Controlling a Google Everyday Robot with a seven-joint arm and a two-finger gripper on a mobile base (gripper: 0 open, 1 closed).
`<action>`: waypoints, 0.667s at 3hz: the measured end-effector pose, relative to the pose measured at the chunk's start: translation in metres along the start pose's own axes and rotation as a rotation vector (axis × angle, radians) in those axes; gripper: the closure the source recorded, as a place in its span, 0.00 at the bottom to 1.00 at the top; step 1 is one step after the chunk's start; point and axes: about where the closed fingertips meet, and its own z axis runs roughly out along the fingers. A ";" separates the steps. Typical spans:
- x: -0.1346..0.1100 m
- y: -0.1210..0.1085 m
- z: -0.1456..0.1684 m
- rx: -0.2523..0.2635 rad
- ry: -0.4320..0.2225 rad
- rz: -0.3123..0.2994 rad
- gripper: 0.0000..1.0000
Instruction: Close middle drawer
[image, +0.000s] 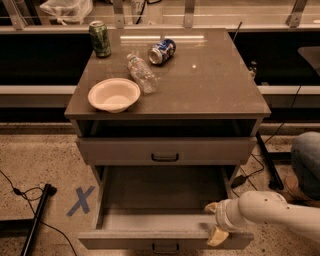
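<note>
Speckled stone flooring is spreading out under a grey cabinet, and the wide grey wood-grain middle drawer is standing pulled far out toward the camera, its bare inside showing and its small black bar handle sitting at the centre of the low front. My fingers are sitting at the right end of that front. They are spread apart and gripping nothing: one tan tip is reaching over the top edge into the drawer and the other is lying against the outer face.

The drawer's front is running left to right, so the cabinet body lies straight beyond my fingers. I judge the coming push needs to go squarely inward; being off-centre, it could skew the drawer. My white rounded forearm is coming in low from the right, nearly level.

Above, the taller grey top drawer is sitting shut. The bench is carrying a white paper bowl, a clear plastic bottle lying down, a blue can on its side and an upright green can.
</note>
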 end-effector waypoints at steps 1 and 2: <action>-0.003 -0.006 0.002 0.003 0.000 -0.010 0.38; -0.003 -0.006 0.002 0.003 0.000 -0.010 0.29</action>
